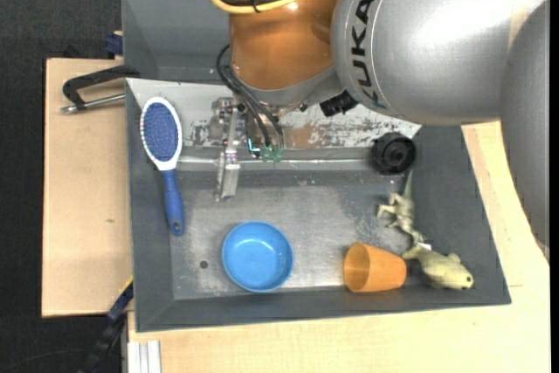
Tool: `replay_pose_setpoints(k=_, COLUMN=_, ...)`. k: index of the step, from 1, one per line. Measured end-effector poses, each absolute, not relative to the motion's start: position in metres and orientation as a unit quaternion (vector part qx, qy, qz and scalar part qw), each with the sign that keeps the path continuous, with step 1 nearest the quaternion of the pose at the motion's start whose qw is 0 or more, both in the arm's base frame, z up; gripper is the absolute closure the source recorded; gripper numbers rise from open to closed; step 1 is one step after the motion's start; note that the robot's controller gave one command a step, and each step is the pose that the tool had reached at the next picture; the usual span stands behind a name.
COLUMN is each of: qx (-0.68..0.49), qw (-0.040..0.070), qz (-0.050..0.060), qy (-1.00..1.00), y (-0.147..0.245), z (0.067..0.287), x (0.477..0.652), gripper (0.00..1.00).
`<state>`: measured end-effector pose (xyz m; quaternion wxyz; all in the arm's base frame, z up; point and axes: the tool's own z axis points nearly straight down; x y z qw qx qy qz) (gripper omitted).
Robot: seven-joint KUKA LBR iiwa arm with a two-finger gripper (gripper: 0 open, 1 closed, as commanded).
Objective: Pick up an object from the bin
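Note:
My gripper (227, 179) hangs under the orange wrist cover in the back left part of the bin, over bare floor near the back wall. Left of it lies a brush (162, 135) with a white head, blue bristles and a blue handle pointing to the front. A round blue bowl (256, 255) sits open side up in front of the gripper, a short way off. I see nothing held in the gripper.
An orange cup (374, 268) lies on its side at the front right, next to a pale yellow toy animal (445, 272). A second small pale toy figure (400, 213) lies behind them. A black round thing (392, 153) rests by the back wall at right.

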<state>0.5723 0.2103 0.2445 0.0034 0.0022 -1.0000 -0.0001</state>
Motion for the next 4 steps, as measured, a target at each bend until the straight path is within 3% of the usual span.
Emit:
replay_pose_setpoints(k=1, qx=0.026, qw=0.003, qz=0.001, qy=-1.0, y=0.167, z=0.107, x=0.596, gripper=0.0)
replay_pose_setpoints(k=2, qx=0.159, qw=0.001, qz=0.001, qy=-0.987, y=0.098, z=0.07, x=0.598, gripper=0.0)
replay_pose_setpoints(k=3, qx=0.291, qw=-0.002, qz=-0.002, qy=-0.957, y=0.185, z=0.106, x=0.549, gripper=0.0)
replay_pose_setpoints(k=4, qx=0.405, qw=0.001, qz=-0.002, qy=-0.914, y=0.224, z=0.087, x=0.503, gripper=0.0)
